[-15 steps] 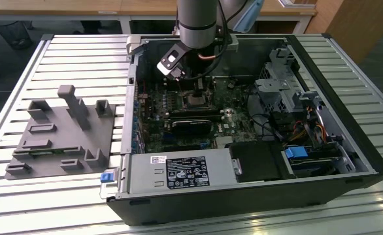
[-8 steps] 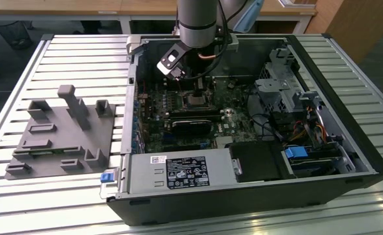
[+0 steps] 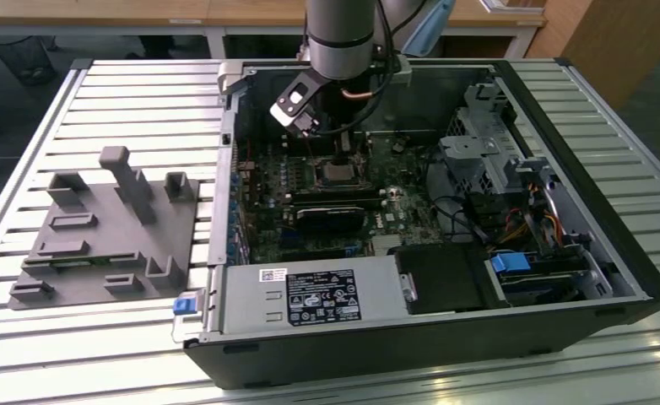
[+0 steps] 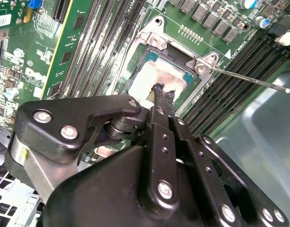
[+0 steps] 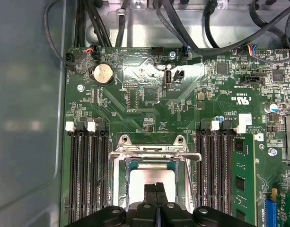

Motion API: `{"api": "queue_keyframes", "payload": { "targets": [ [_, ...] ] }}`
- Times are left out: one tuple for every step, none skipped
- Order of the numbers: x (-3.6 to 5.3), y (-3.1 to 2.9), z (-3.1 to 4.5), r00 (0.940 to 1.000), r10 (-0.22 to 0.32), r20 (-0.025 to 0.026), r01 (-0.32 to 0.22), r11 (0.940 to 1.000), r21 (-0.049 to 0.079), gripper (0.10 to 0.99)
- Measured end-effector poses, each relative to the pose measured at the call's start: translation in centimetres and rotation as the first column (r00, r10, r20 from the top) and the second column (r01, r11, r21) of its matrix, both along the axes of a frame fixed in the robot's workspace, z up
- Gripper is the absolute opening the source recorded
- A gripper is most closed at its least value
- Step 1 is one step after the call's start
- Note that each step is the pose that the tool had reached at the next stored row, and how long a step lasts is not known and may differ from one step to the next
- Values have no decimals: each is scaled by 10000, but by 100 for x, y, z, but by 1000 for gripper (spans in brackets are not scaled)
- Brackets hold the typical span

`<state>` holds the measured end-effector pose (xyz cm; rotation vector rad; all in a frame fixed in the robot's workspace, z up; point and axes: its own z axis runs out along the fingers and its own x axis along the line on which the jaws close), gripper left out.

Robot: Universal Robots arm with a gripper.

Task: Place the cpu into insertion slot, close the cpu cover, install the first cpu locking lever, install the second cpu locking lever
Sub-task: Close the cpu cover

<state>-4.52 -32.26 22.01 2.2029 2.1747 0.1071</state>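
The cpu [image 4: 154,75] lies with its dull silver top up inside the insertion slot [image 4: 149,45] on the green board; it is also seen in the first wrist view [image 5: 147,177] and the exterior view [image 3: 336,173]. A metal cover frame [image 5: 117,175] lies flat around it. My gripper [image 4: 161,91] is shut, its black fingertips together and resting at the cpu's top, holding nothing; the tips also appear in the first wrist view [image 5: 156,187]. One thin locking lever [image 4: 251,81] sticks out sideways, free of its catch. A lever bar [image 5: 154,154] crosses the slot's edge.
Long black memory slots [image 5: 85,175] flank the socket on both sides. Cables [image 5: 182,28] hang along the case wall. In the exterior view the open computer case [image 3: 600,211] holds a power supply [image 3: 307,299] and drive bays [image 3: 477,160]. A grey fixture [image 3: 105,236] lies at the exterior view's left.
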Motion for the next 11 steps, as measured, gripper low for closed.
{"api": "queue_keyframes", "payload": {
  "targets": [
    [0, 0, 16, 10000, 0, -19, 0, 10000, -1, 106],
    [0, 0, 31, 10000, 0, -37, 0, 10000, -1, 106],
    [0, 0, 44, 10000, -1, -44, 1, 10000, 0, 106],
    [0, 0, 58, 10000, -2, -55, 2, 10000, 0, 106],
    [1, 0, 74, 10000, -1, -72, 1, 10000, 0, 106],
    [1, 0, 93, 10000, 0, -93, 0, 10000, 1, 106],
    [1, 0, 113, 9999, 0, -113, 0, 10000, 0, 106],
    [1, 0, 132, 9999, -1, -133, 1, 10000, 1, 106],
    [1, 0, 152, 9999, -1, -153, 1, 10000, 0, 106],
    [1, 0, 169, 9999, -2, -168, 2, 10000, 0, 106],
    [1, 0, 185, 9998, -2, -178, 2, 10000, 0, 106]
  ]
}}
